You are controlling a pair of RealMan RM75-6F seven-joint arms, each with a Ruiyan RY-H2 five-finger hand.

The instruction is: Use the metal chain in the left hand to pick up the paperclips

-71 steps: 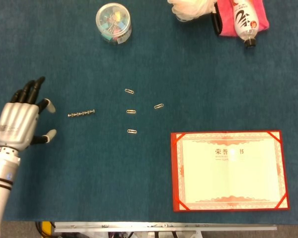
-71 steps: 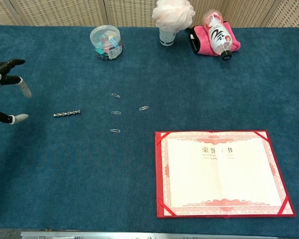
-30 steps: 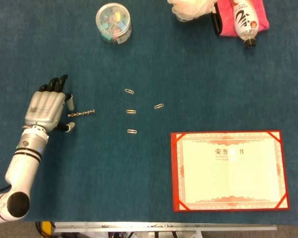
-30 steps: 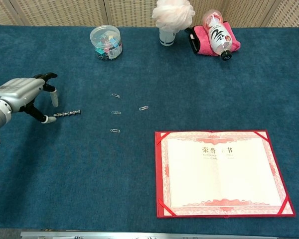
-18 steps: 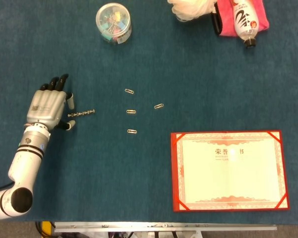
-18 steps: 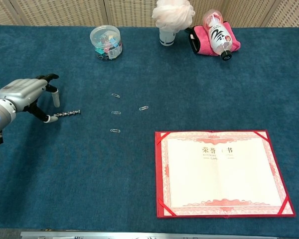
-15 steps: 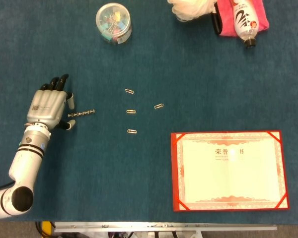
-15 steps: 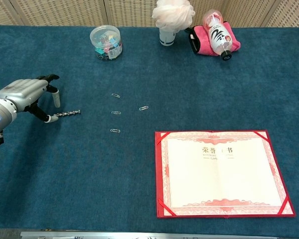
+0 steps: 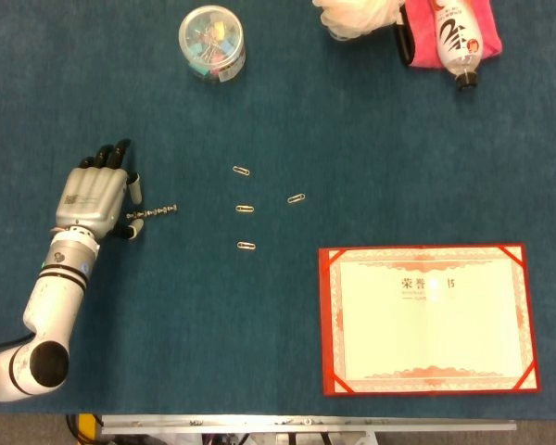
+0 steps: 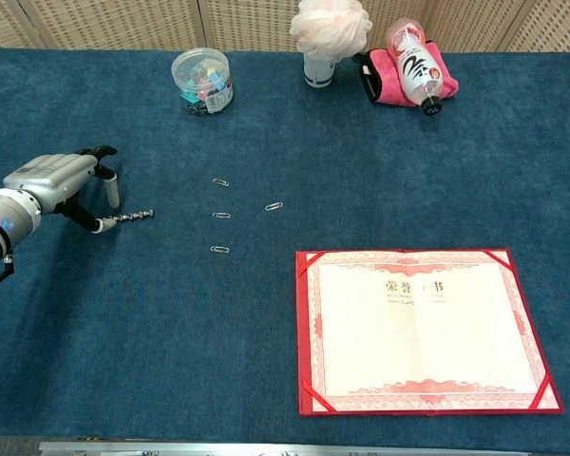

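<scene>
Your metal chain (image 9: 154, 214) is lying flat on the blue worktop (image 9: 167, 324), stretched left to right, left of the paperclips (image 9: 246, 209). There are four of those: three in a loose column and one off to the right of it, all well apart from the chain's free end. In the chest view the chain (image 10: 133, 218) has its left end right at the tip of one finger of your left hand (image 10: 62, 180).

That left hand (image 9: 94, 197) sits palm-down over the chain's left end, fingers (image 9: 135, 185) curved down with gaps between them. I honestly can't tell if anything is actually pinching the chain or only touching it.

Further out: a clear tub of coloured clips (image 9: 211, 43) at the back, a red certificate folder (image 9: 428, 320) lying open on the right, and a bottle (image 9: 455, 40) on a pink cloth (image 9: 486, 28) beside a white puff (image 9: 354, 15) in the far corner.
</scene>
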